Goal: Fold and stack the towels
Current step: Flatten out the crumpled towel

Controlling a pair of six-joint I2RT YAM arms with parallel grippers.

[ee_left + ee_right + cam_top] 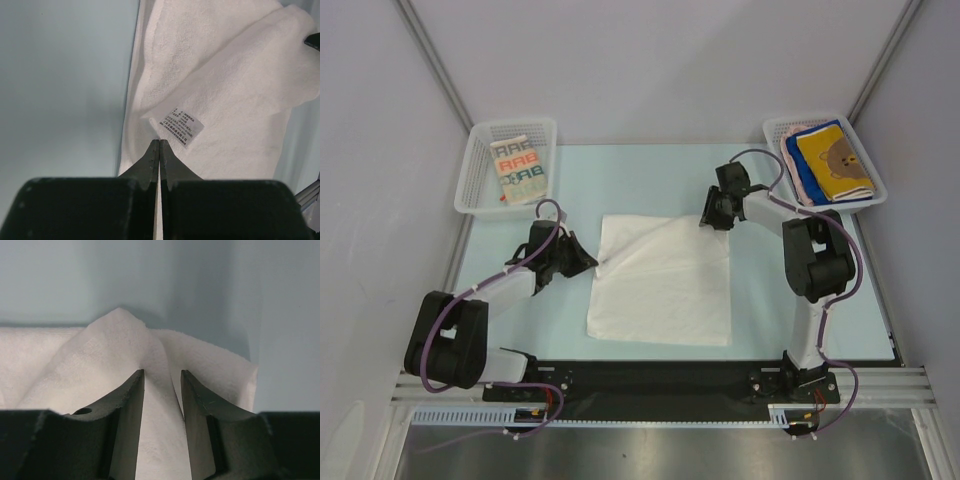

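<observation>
At the middle of the table (650,170): one white towel (665,285) lies spread on the pale blue surface, between the two arms, not perfectly flat.
White towel, left side: a part of the cloth is folded over on itself, and a small printed care label (182,125) lies on the upper layer, near the folded corner.
White towel, far right corner: the cloth stands up in a small peak, with creases running from it.
Left gripper (159,142): the two fingers are pressed together with only a hairline between them. Their tips sit at the left edge of the white towel, just beside the care label. Whether any cloth is nipped between them, I cannot tell.
Right gripper (162,374): the fingers stand apart, low over the far right corner. The raised fold of the cloth runs in the gap between them, and the jaws are not closed on it.
Left basket (468,180): white mesh, at the far left corner of the table. Inside lies a folded cream towel (518,170) with coloured letters.
Right basket (868,165): white mesh, at the far right corner. Inside is a stack, with a yellow-orange bear towel (835,158) on top and a blue towel (802,172) showing under it on the left side.
</observation>
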